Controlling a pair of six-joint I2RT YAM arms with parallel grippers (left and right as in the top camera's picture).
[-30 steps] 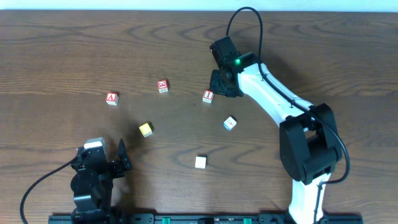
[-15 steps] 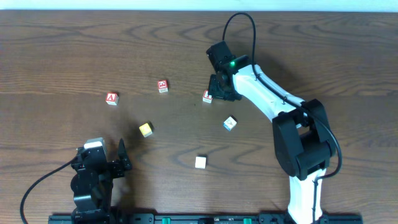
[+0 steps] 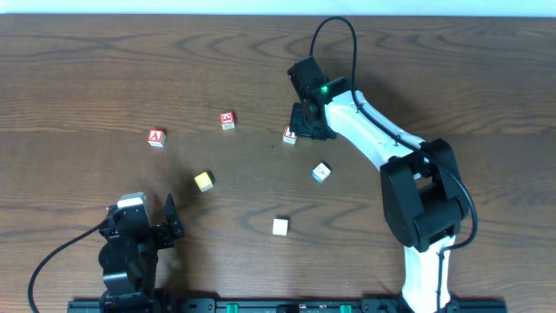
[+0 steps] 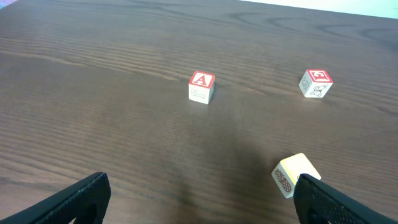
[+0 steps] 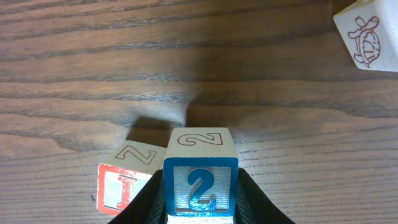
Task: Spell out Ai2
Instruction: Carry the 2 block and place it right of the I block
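The "A" cube point(image 3: 156, 137) sits at the left of the table, and it also shows in the left wrist view point(image 4: 201, 86). My right gripper point(image 3: 306, 122) is shut on the blue "2" cube point(image 5: 200, 168), which is hidden under it in the overhead view. In the right wrist view the gripper point(image 5: 200, 211) holds the "2" cube right beside the red "I" cube point(image 5: 121, 190). The "I" cube point(image 3: 288, 135) peeks out at the gripper's left. My left gripper point(image 3: 148, 217) is open and empty near the front edge, with wide-spread fingers point(image 4: 81, 199).
A red-framed cube with another mark point(image 3: 228, 120) lies between "A" and "I". A yellow cube point(image 3: 203, 181), a blue-and-white cube point(image 3: 321, 172) and a plain white cube point(image 3: 280, 227) lie nearer the front. A turtle-marked cube point(image 5: 367, 37) shows at the right wrist view's corner.
My right gripper has come down a little, up against the "I" cube, then held still. The left arm and the other cubes have not moved.
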